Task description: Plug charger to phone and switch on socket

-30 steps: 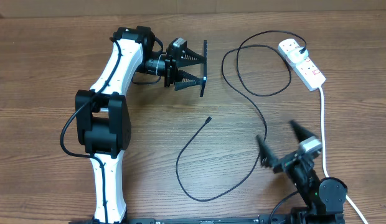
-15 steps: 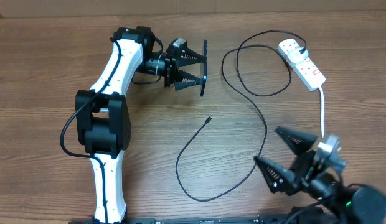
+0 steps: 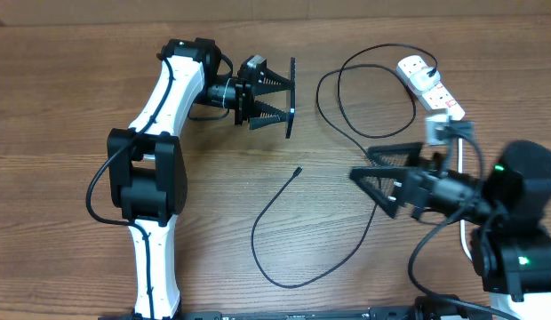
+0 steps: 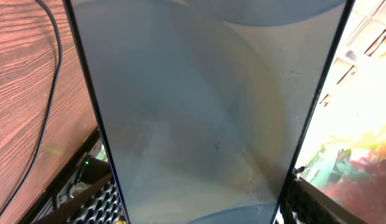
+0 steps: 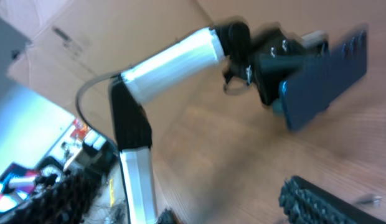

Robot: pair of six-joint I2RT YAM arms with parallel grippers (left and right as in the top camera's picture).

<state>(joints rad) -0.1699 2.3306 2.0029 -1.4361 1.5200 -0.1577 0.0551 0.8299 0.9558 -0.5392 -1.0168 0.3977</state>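
Wooden desk [image 3: 71, 107] underneath. Clamps slim dark-edged smartphone [image 3: 292, 86] upright in left claw [image 3: 289, 98]. Spreads right claw [image 3: 361, 164] wide open, right of thin black charger cable [image 3: 296, 172] tip, near white red-switched power strip [image 3: 433, 86].

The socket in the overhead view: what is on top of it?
The charger's white plug sits on the far end of the socket. The right arm covers its near end, so anything there is hidden.

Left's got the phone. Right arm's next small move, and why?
Probably ease the right gripper left to take hold of the phone: its fingers are open and empty, and the left gripper holds the phone on edge.
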